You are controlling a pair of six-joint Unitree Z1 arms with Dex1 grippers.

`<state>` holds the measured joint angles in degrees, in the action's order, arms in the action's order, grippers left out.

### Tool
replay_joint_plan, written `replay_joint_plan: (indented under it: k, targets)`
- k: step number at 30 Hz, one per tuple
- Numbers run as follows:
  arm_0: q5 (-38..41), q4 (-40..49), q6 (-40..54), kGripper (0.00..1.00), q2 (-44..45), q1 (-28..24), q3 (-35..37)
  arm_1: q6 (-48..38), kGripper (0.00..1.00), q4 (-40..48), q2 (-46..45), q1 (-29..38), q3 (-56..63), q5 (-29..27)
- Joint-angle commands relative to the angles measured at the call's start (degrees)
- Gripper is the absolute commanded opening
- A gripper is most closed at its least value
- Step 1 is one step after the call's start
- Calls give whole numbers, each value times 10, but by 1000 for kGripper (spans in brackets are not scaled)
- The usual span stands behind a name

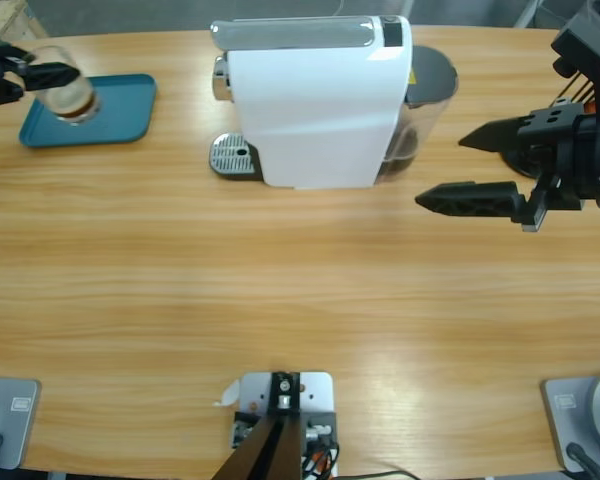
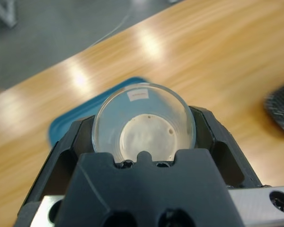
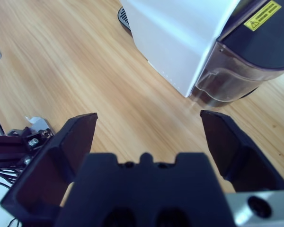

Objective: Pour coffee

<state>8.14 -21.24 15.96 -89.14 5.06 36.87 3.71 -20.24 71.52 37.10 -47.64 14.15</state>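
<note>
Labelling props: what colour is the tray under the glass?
Teal blue tray; clearest in the high view.

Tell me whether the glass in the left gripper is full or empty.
Neither: the glass holds only a little coffee at the bottom, pale foam on top, clear wall above. The left gripper grips it over the teal tray.

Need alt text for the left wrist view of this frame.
The left tool grips a clear round glass cup holding coffee with a tan foamy top, above a teal plastic tray on the long wooden table.
</note>
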Motion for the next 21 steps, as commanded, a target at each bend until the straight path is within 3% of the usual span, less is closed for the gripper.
replay_joint_plan:
  k: [1, 9, 18, 19, 21]
  targets:
    - [-69, -24, -48, 342, -87, -32, 16, -8, 1000, 15, 37, -4, 19, 16]
    - [-70, -65, -56, 342, -170, -26, 67, -8, 1000, 18, 54, -4, 18, 18]
    - [-70, -92, -59, 347, -214, -16, 67, -8, 1000, 21, 65, -5, 10, 17]
    - [-69, -92, -59, 396, -216, -15, 69, -8, 1000, 21, 64, -5, 10, 17]
    - [-69, -92, -58, 919, -216, -15, 71, -8, 1000, 21, 64, -5, 9, 17]
